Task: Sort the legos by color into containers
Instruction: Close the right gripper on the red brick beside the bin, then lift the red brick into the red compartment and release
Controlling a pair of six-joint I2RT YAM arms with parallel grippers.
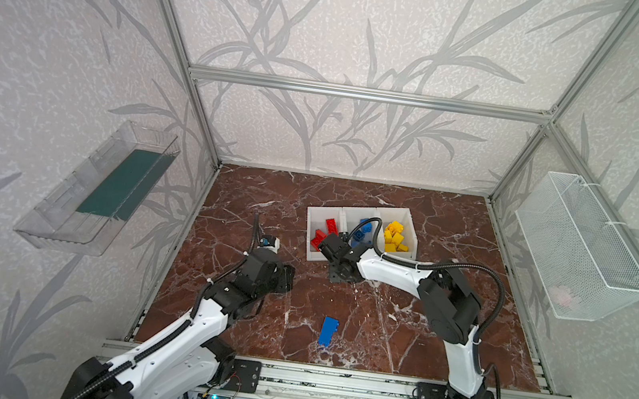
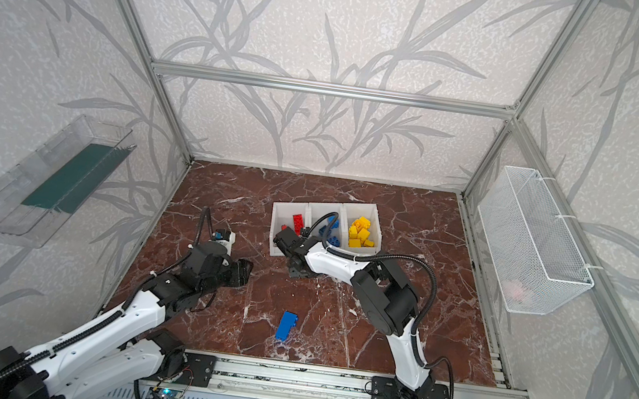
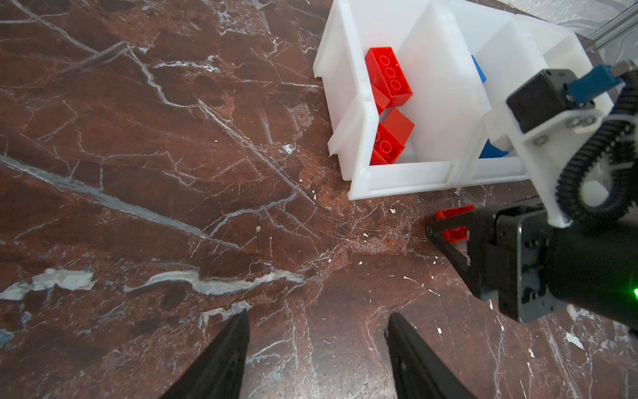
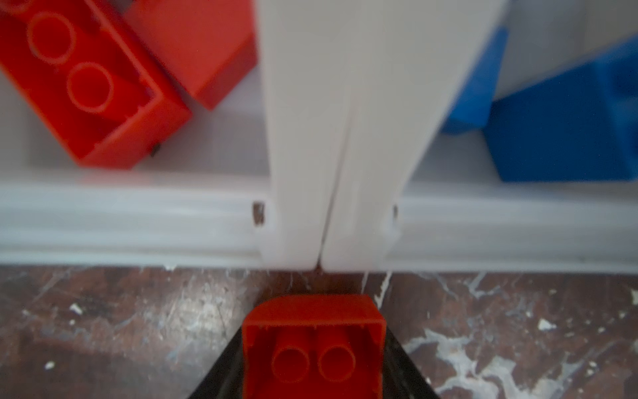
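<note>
Just before the bins (image 3: 407, 172), the right gripper (image 4: 312, 376) pinches a red brick (image 4: 310, 317); left of them, the left gripper (image 3: 319, 317) stands spread.

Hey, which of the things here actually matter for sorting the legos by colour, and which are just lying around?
For the job: red brick held in the right gripper; blue brick loose on the table; three white bins, already part-filled by colour.

Just lying about: clear tray hung at the left; wire basket hung at the right.
</note>
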